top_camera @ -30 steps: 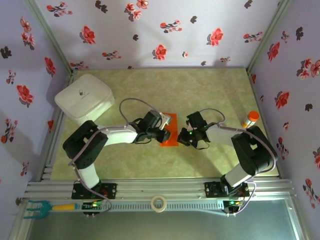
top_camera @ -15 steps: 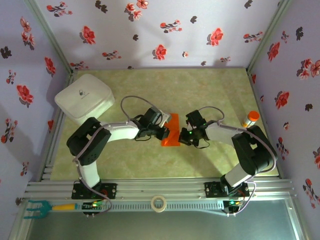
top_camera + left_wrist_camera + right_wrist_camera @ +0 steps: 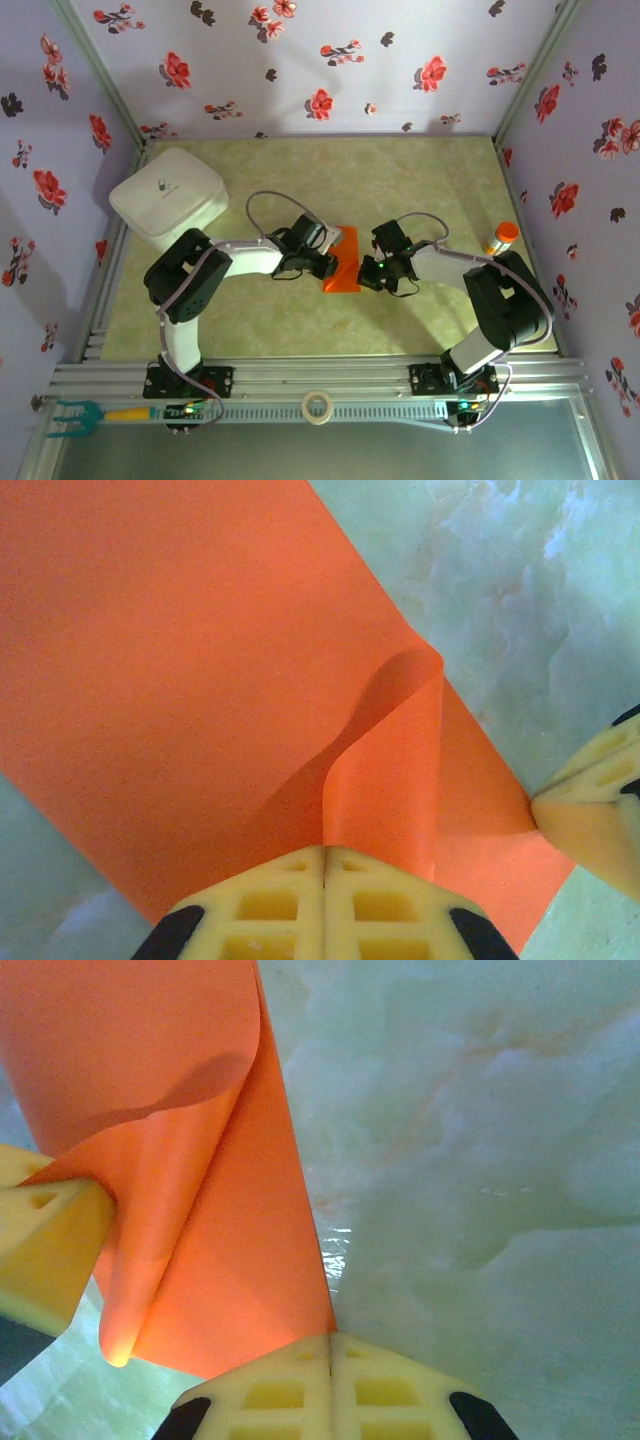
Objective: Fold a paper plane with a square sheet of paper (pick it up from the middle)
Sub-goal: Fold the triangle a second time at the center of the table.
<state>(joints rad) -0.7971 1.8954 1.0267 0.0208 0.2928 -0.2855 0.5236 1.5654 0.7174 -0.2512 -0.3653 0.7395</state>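
Clamping the square sheet of paper (image 3: 180,660) mid-way across the table (image 3: 420,170), left gripper (image 3: 325,855) pinching a curled flap, right gripper (image 3: 330,1338) pinching its edge, risking a tear or skewed crease from uneven pulling.

Your table (image 3: 300,170): pale green marbled top. On it you have:
- one white rounded box (image 3: 167,198), far left corner;
- one orange square sheet of paper (image 3: 345,275), centre, mostly flat, one flap curled up;
- one small orange-capped bottle (image 3: 500,238), upright at the right edge, well apart from the sheet.
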